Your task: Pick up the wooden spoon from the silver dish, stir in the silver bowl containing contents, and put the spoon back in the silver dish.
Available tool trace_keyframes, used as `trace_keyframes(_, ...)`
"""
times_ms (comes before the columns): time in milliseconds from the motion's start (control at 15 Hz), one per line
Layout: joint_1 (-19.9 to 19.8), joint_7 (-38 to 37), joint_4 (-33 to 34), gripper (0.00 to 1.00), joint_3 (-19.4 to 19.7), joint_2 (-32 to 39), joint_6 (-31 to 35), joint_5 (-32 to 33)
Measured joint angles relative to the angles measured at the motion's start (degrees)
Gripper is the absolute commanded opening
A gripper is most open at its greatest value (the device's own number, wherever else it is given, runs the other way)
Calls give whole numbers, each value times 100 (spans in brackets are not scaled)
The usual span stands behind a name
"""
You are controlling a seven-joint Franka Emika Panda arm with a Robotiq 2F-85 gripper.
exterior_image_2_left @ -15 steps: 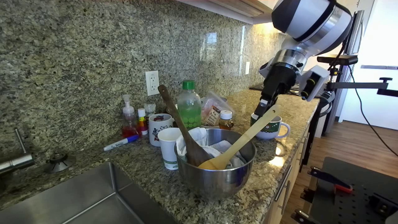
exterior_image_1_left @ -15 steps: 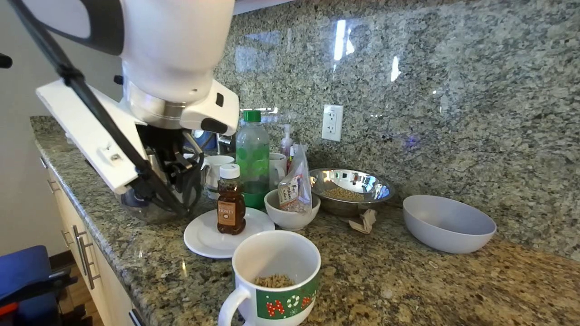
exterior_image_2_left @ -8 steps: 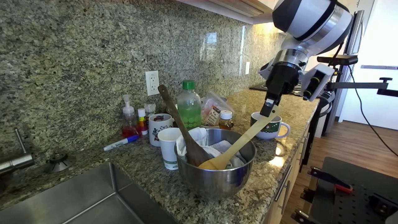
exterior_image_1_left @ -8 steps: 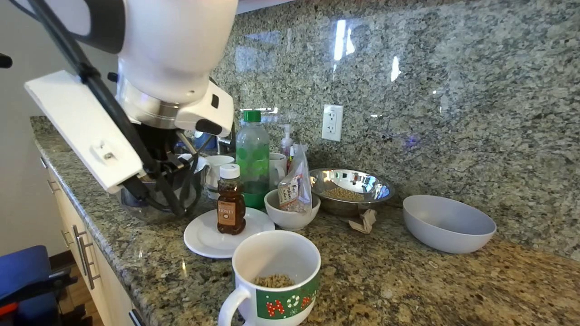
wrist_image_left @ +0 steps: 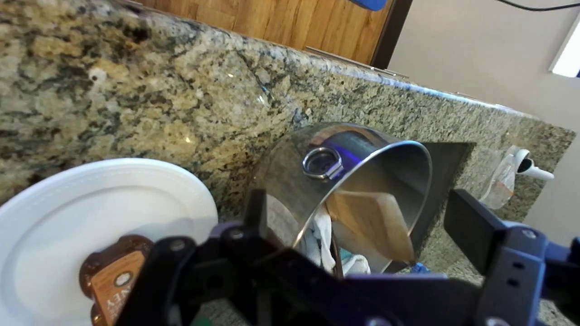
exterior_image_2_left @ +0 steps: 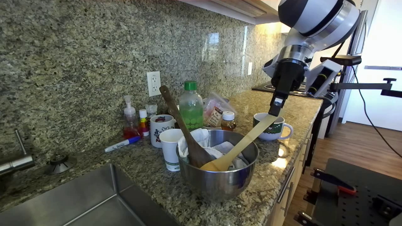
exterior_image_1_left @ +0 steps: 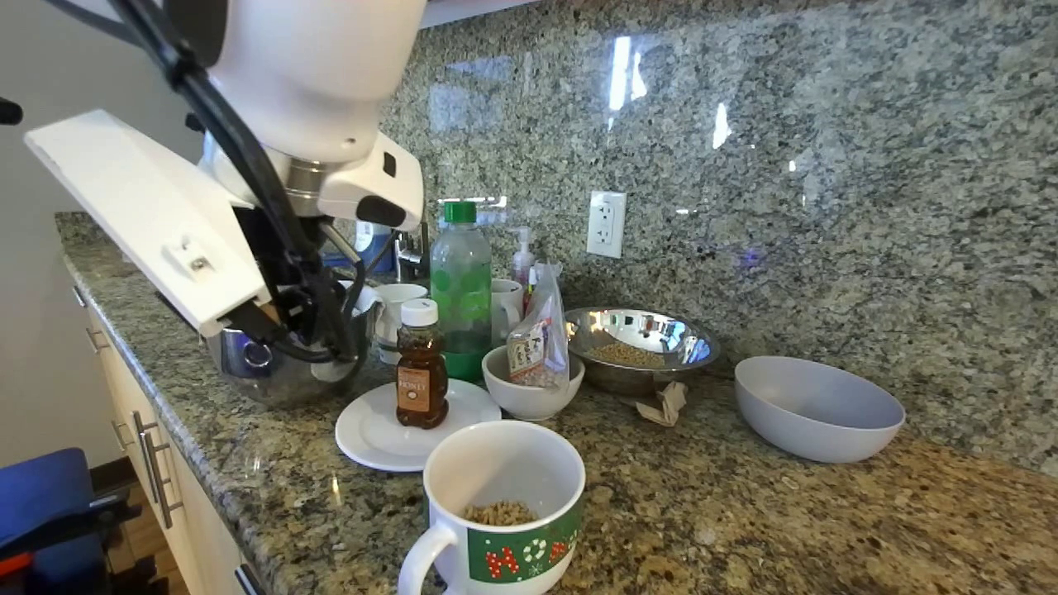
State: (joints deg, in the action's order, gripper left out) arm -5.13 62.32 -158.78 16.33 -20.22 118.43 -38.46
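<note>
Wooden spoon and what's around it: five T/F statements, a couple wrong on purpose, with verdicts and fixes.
1. The pale wooden spoon sits in the silver dish, its handle jutting past the rim. True.
2. The gripper is shut on that spoon. False: its jaws stand apart in the wrist view.
3. The shiny silver bowl has tan grainy contents. True.
4. The plastic bag is in the silver dish. False: it is in the small white bowl.
5. The honey bottle stands upright on the white plate. True.
</note>
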Motion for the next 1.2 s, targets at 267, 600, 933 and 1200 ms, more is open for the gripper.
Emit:
trace_keyframes(267,-1,-3,0,49,-48,-103,0,0)
trace_keyframes(600,-1,-13,0,12,-101,-152,0,0)
trace_keyframes(933,0,-73,0,6,-127,-185,2,0)
trace_keyframes(1200,6,-84,1,6,-208,-204,3,0)
